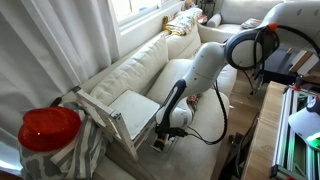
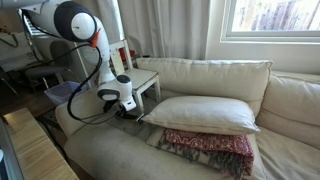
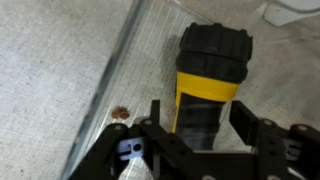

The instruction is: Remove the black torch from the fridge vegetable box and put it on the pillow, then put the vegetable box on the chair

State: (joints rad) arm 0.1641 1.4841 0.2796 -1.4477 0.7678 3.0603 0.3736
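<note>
Sofa (image 2: 110, 150): pillow (image 2: 205, 112), red throw (image 2: 215, 152), probably vegetable box (image 3: 117, 66).

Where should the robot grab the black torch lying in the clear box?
Probably around the middle, by the yellow band, coming straight down. The black torch lies flat in the fridge vegetable box, long sides free, and the gripper straddles them.

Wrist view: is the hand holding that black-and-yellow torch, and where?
Not yet: the hand straddles the near end of the black, yellow-banded torch, but is still open.
</note>
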